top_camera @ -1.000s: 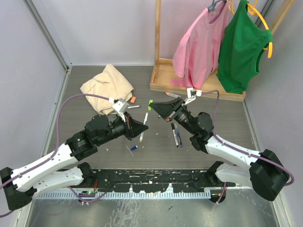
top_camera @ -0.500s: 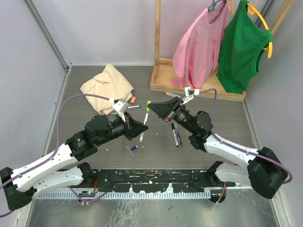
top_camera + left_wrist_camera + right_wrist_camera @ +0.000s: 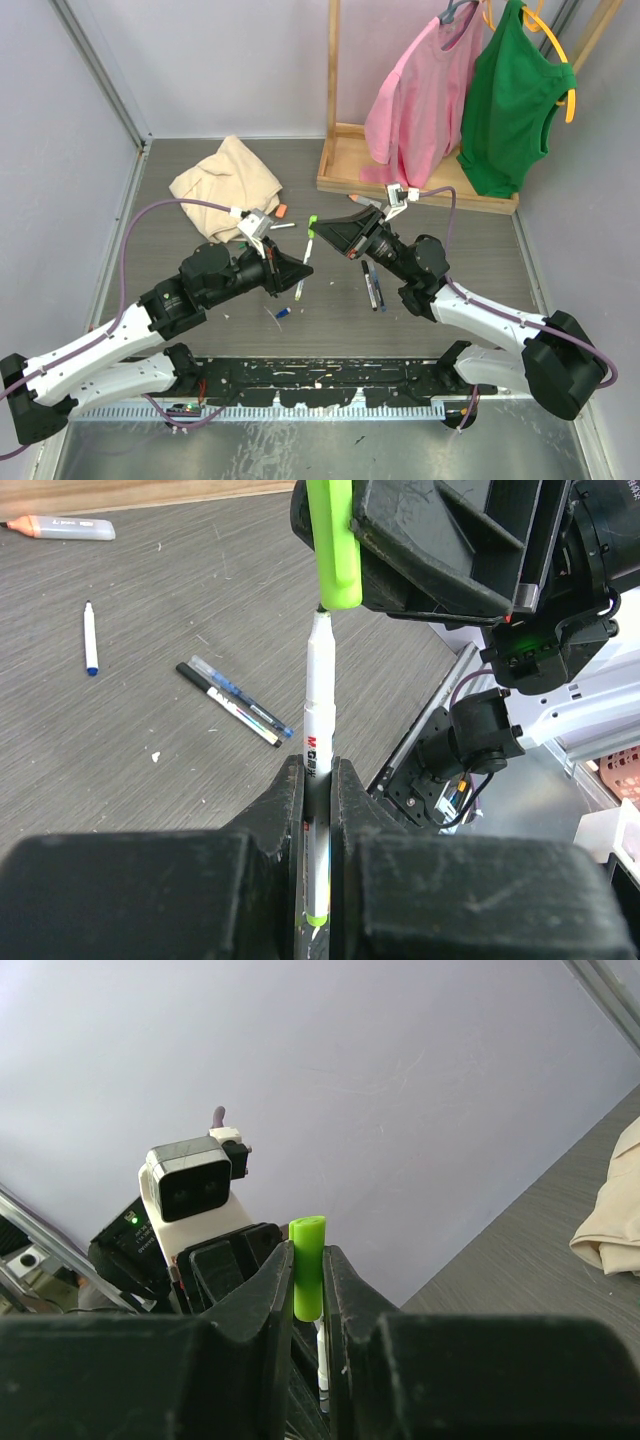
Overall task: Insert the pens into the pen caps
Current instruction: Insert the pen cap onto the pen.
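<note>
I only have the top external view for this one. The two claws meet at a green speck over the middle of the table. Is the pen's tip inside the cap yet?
Observer: In the left wrist view, the white pen has its tip right at the mouth of the green cap; the barrel is wholly outside.
Operator: Who holds what?
Observer: The left claw is shut on the pen's barrel. In the right wrist view, the right claw clamps the cap between its fingers.
Operator: Does the colour match?
Observer: The pen's rear end, seen below the left claw's fingers, is green like the cap.
</note>
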`<state>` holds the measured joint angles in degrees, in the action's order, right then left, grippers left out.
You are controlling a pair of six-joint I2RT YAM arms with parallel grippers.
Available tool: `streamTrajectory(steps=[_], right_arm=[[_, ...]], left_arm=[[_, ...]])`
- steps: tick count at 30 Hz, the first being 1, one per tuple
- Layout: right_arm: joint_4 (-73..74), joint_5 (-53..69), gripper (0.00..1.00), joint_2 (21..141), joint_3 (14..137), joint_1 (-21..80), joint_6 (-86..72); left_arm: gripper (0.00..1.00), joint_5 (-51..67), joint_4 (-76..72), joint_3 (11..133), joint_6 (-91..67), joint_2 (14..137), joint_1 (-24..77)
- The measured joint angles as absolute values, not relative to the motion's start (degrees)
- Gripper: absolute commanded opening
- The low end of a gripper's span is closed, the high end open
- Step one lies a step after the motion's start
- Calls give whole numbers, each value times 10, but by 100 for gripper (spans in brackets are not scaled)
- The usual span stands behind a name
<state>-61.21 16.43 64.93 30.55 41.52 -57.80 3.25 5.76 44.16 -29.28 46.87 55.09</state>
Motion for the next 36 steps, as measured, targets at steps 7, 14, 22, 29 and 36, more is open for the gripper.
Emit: streamTrajectory(steps=[7,14,22,29,36], right_arm=[[-611,164,0,649,305,416,-578],[-610,164,0,649,305,419,-577],[-609,164,0,652,305,425,-576],[-607,166,0,656,302,433,-575],[-608,165,0,657,295,439,-575]], left_arm=[[0,32,57,436,-293,460,551],[0,32,57,435,-293,451,551],[0,32,57,433,-293,451,551],[0,32,55,433,-293,451,551],[0,28,55,432,-294,451,551]])
